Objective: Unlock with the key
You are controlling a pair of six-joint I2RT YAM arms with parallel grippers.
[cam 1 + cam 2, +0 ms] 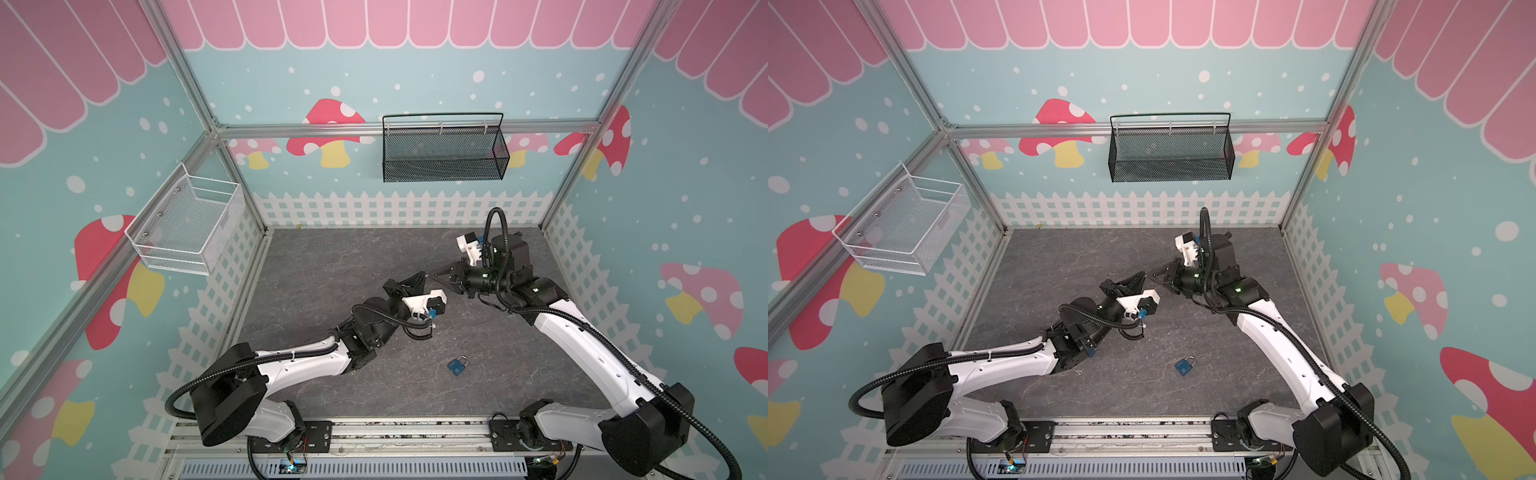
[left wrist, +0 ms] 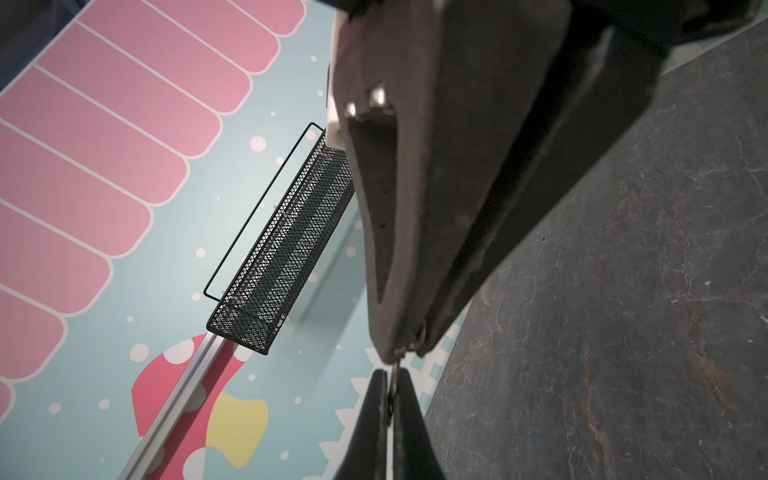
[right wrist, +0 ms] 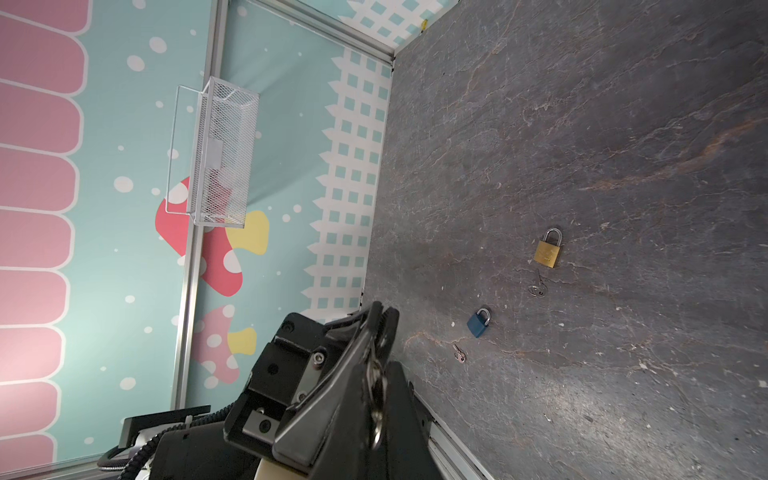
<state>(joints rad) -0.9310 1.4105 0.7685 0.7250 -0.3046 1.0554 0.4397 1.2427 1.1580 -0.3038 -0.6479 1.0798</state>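
Note:
My two grippers meet tip to tip above the middle of the dark floor (image 1: 332,257). The left gripper (image 1: 422,277) (image 2: 390,374) is shut on the thin blade of a small silver key (image 2: 393,368). Facing it, the right gripper (image 1: 436,276) (image 3: 379,368) is shut on the same key (image 3: 376,386) at its ring end. A blue padlock (image 1: 457,366) (image 3: 478,323) lies flat on the floor near the front. In the right wrist view a brass padlock (image 3: 549,248) lies beyond it; the left arm hides it in both top views.
Two loose keys lie on the floor: a ringed key (image 3: 537,286) between the padlocks and a smaller key (image 3: 459,354) beside the blue one. A black mesh basket (image 1: 442,149) hangs on the back wall. A white basket (image 1: 187,226) hangs on the left wall.

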